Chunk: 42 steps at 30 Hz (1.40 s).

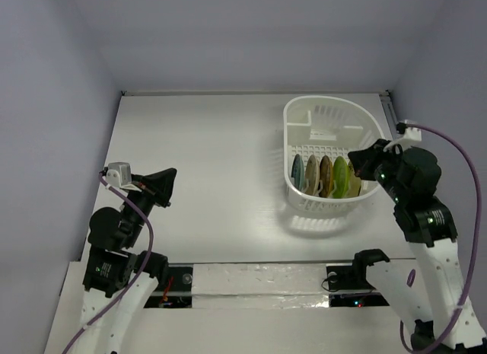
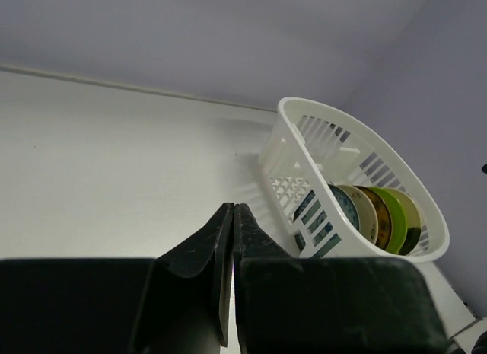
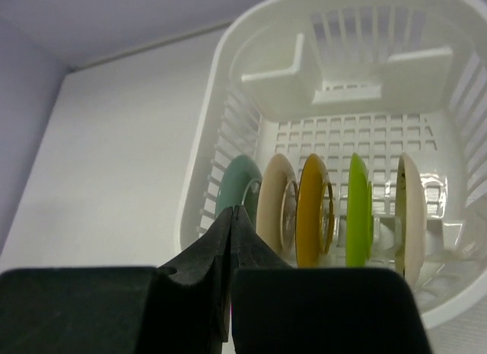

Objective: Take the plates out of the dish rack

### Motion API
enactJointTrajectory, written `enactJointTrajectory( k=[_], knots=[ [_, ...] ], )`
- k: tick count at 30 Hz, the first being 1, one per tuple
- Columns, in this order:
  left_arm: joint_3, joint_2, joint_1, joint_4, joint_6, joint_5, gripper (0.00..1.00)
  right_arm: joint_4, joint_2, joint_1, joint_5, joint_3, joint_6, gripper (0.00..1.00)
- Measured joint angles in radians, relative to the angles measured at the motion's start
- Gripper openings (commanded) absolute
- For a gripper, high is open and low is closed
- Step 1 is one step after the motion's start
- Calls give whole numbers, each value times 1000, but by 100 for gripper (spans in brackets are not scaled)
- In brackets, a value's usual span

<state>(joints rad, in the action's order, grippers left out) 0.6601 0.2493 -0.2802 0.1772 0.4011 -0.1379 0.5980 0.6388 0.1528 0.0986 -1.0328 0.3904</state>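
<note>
- The plates [image 1: 326, 175], five small round dishes, all stand on edge in one row inside the white plastic oval dish rack [image 1: 332, 100] with lattice sides, at the end of it nearer the arms.
- Left to right in the top view the row runs: the teal-blue patterned plate [image 1: 297, 173], the cream plate [image 1: 311, 175], the brown plate [image 1: 326, 176], the lime green plate [image 1: 340, 177] and the amber-yellow plate [image 1: 354, 180].
- The dish rack sits on the white table [image 1: 205, 156], towards its right side. The small boxy compartment [image 1: 303, 119] is at the rack's far left corner.
- The right gripper [image 1: 352, 157], black with two fingers, has its jaws pressed together with nothing between them. It hangs over the rack's right side, just beside the amber-yellow plate. Whether it touches that plate or the rim cannot be told.
- In the right wrist view the closed fingertips [image 3: 215, 246] point into the rack and overlap the lower edge of the teal-blue plate. That view does not show whether they touch it.
- The left gripper [image 1: 169, 177], also black, is closed tight and holds nothing. It hovers over bare table on the left, well apart from the rack, with its tips turned towards it.
- In the left wrist view the two fingers [image 2: 199, 251] meet along a thin seam. The rack stands beyond them to the right, with the plates showing through its lattice.
</note>
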Motion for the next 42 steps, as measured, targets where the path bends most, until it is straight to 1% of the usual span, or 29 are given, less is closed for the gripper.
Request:
enactJointTrajectory(
  k=[3, 5, 6, 8, 9, 12, 13, 17, 20, 22, 29, 33, 34, 35, 36, 38, 40, 42],
  knots=[
    [0, 3, 0, 8, 1, 16, 0, 2, 76, 64, -55, 0, 0, 0],
    [0, 11, 0, 11, 1, 22, 5, 7, 126, 145, -132, 0, 3, 0],
    [0, 18, 0, 12, 1, 24, 14, 11, 158, 192, -179, -1, 2, 7],
    [0, 31, 0, 16, 3, 26, 25, 29, 217, 268, -261, -9, 8, 23],
    [0, 39, 0, 18, 6, 27, 33, 39, 254, 296, -297, -16, 11, 37],
    [0, 40, 0, 21, 7, 27, 44, 55, 355, 329, -396, -23, 14, 53],
    [0, 40, 0, 21, 8, 27, 46, 61, 380, 333, -430, -23, 16, 54],
    [0, 40, 0, 23, 9, 27, 51, 83, 454, 333, -536, -23, 23, 54],
    [0, 40, 0, 23, 9, 27, 52, 94, 496, 333, -600, -23, 30, 52],
    [0, 40, 0, 23, 9, 26, 52, 101, 520, 333, -634, -23, 33, 48],
    [0, 40, 0, 23, 8, 26, 52, 111, 633, 333, -684, -32, 38, 41],
    [0, 40, 0, 23, 8, 22, 52, 129, 705, 333, -693, -47, 43, 31],
    [0, 40, 0, 23, 8, 20, 52, 137, 715, 333, -696, -51, 44, 30],
    [0, 39, 0, 23, 8, 18, 52, 145, 722, 333, -699, -54, 47, 30],
    [0, 38, 0, 23, 8, 16, 52, 156, 728, 334, -704, -59, 47, 26],
    [0, 34, 0, 23, 8, 14, 52, 173, 735, 338, -713, -71, 48, 23],
    [0, 30, 0, 23, 8, 14, 52, 194, 739, 342, -723, -83, 46, 17],
    [0, 27, 0, 22, 8, 14, 52, 223, 743, 349, -735, -93, 39, 16]
  ],
)
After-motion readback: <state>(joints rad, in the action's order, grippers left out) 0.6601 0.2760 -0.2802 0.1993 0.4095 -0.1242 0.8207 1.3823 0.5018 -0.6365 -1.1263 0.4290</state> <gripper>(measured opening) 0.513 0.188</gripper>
